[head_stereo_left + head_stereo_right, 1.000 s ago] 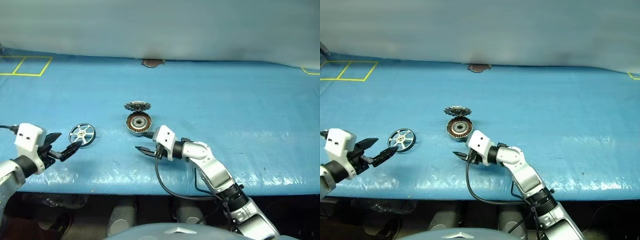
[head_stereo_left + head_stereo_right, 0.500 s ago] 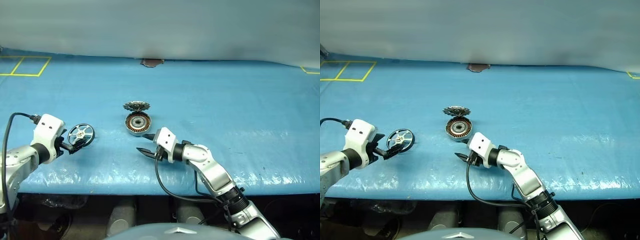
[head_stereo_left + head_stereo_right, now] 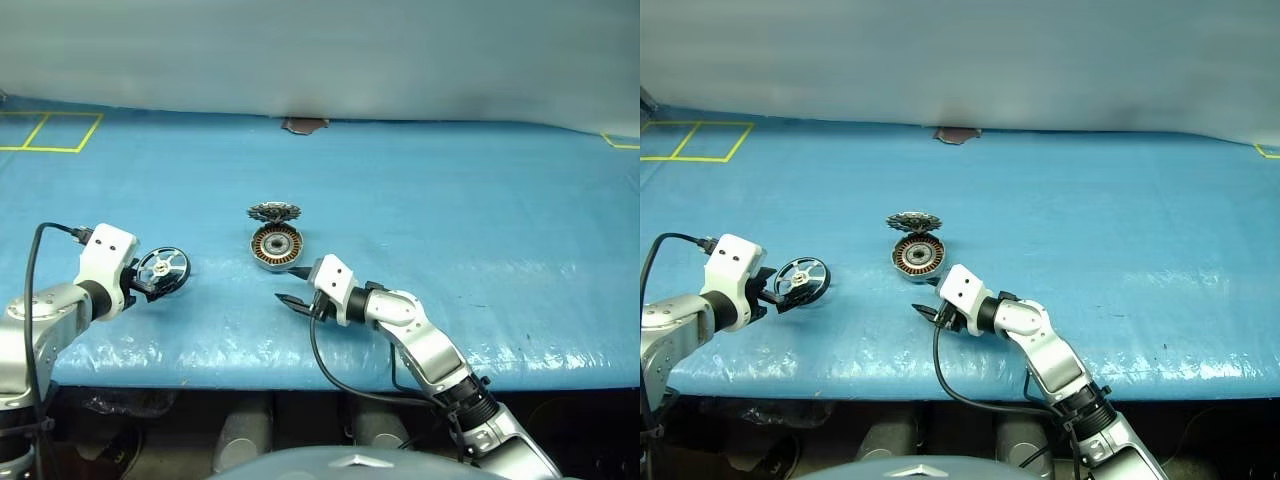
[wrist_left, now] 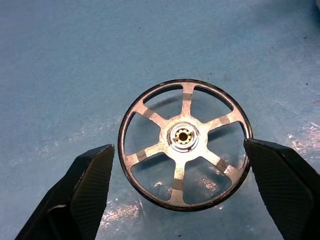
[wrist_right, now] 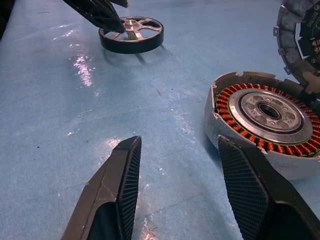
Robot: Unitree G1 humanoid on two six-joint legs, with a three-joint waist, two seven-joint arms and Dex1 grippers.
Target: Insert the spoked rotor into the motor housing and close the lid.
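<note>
**My left pincer is bracketing the rotor on the blue sheet**

Nearest to me, my right gripper [image 3: 290,286] is hovering just over the blue table cover [image 3: 480,220], its two black fingers [image 5: 120,190] standing partly apart with nothing between them. It is pointing toward my left, and its upper fingertip is sitting close beside the near wall of the motor housing [image 3: 277,246], though I cannot tell whether it is touching.

Off to my left, my left gripper [image 4: 182,172] is spread wide, and its fingers [image 4: 92,175] are flanking the spoked rotor [image 4: 184,142], one on each side of the rim. I am seeing a thin gap at one side, so they are not clamping it. The rotor is lying flat on the cover, six spokes running out from its small hub to the dark rim.

Farther out, near the middle of the table, the housing is sitting open end up, its ring of copper windings showing around a dark centre. Just behind it, the lid [image 3: 274,211] is standing tilted up at the housing's far edge, its toothed edge showing.
</note>
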